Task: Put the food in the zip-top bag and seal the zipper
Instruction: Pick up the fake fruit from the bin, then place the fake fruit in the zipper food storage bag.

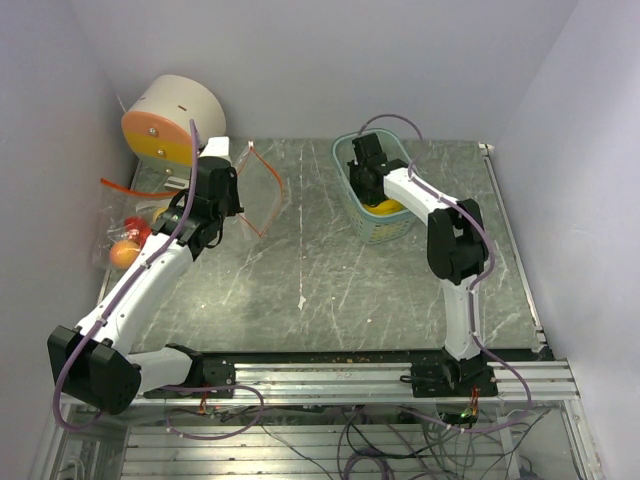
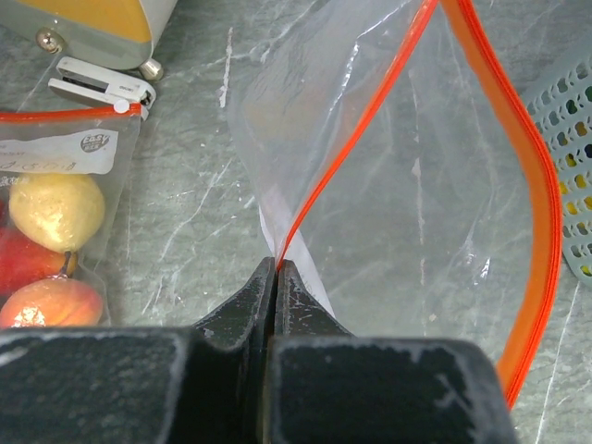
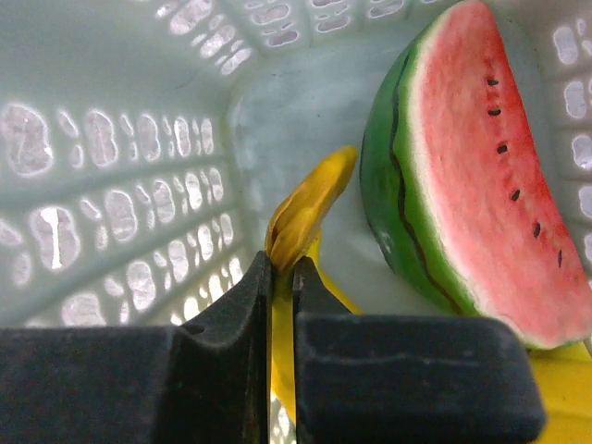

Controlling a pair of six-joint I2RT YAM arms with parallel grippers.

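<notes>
**Pinching the bag rim, clamping the banana**

Left of the fingers of the left gripper lies a second bag with an orange strip across its top. It holds 3 toy fruits: a yellow piece, a red piece and a peach. The left fingers are pressed together on the rim of the clear zip-top bag. Its mouth gapes above and to their right, the orange zipper bowed wide. Further right, the right gripper is down inside the pale basket. Its fingers are narrowed onto the yellow banana, which curves up just beyond their tips. The watermelon slice leans just right of those fingers.
</notes>
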